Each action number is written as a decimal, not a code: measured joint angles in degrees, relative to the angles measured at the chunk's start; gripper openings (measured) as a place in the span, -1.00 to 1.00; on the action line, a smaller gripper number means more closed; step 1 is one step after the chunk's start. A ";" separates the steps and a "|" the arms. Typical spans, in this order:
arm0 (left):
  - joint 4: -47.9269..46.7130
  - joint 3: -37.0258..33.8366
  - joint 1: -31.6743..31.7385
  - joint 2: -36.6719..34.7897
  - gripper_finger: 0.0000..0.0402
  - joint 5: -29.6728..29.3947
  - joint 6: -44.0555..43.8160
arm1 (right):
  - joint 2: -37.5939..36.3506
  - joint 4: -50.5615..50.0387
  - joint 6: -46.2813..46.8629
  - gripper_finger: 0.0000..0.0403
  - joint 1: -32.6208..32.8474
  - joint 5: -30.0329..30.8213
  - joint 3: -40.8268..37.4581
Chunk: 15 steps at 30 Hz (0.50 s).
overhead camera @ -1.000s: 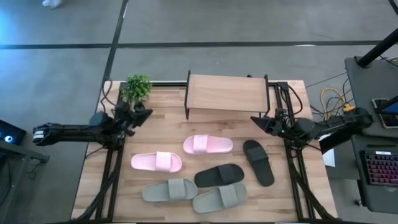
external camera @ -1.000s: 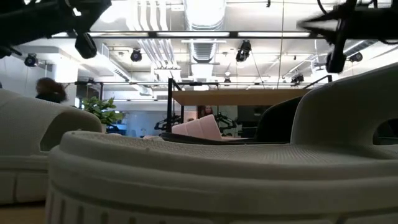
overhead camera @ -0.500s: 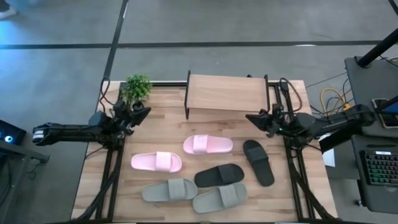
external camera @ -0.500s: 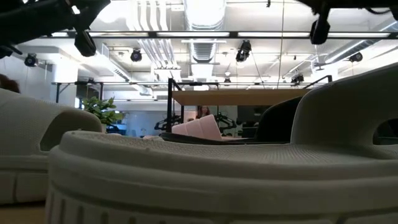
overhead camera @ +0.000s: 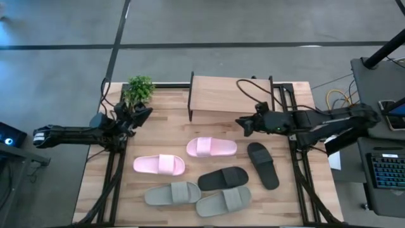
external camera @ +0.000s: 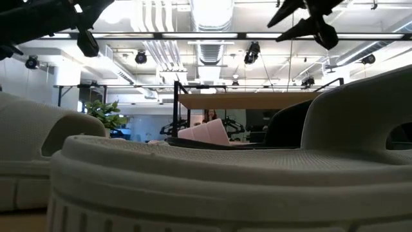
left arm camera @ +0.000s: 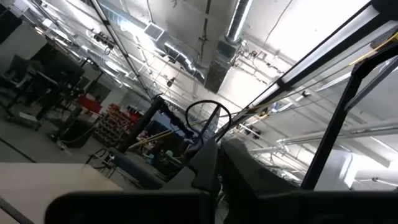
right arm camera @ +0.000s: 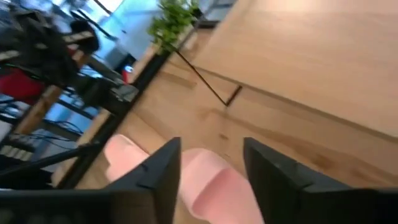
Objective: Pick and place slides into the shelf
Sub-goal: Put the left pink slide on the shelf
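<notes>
Six slides lie sole-down on the table: a pink one [overhead camera: 211,147] and another [overhead camera: 159,164], two black ones [overhead camera: 223,178] [overhead camera: 262,164], and two grey-green ones [overhead camera: 172,193] [overhead camera: 223,201] near the front edge. The shelf [overhead camera: 231,95] stands at the far edge with its plank top bare. My right gripper [overhead camera: 244,124] hangs open in the air between the shelf and the nearer pink slide [right arm camera: 214,183], tipped down toward it, touching nothing. My left gripper [overhead camera: 143,114] is shut and held above the table's left side, beside the plant.
A small potted plant [overhead camera: 138,88] stands at the far left corner, next to the shelf. Bare wood [overhead camera: 158,136] lies between the shelf and the slides. A desk with a keyboard [overhead camera: 387,171] stands beyond the right edge.
My right gripper has swung from the table's right edge toward the middle, ending in front of the shelf above the pink slide. It has tipped to point downward and has opened. No slide has moved.
</notes>
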 joint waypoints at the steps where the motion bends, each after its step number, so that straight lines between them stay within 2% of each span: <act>1: 0.00 0.00 0.00 0.10 -0.97 0.52 -1.08 | 1.02 -1.76 0.90 -0.06 -0.04 -0.30 1.19; 6: 1.55 0.11 -0.07 0.08 -0.97 7.57 -4.19 | 5.76 -9.17 4.85 0.13 -0.11 -1.61 6.07; 11: 3.88 0.09 -0.02 0.29 -0.97 7.03 -0.67 | 9.57 -11.70 5.22 0.15 -0.11 -1.64 9.79; 15: -5.21 1.39 -0.02 0.73 -0.94 3.88 -2.85 | 12.08 -11.78 4.52 0.15 -0.11 -1.96 12.38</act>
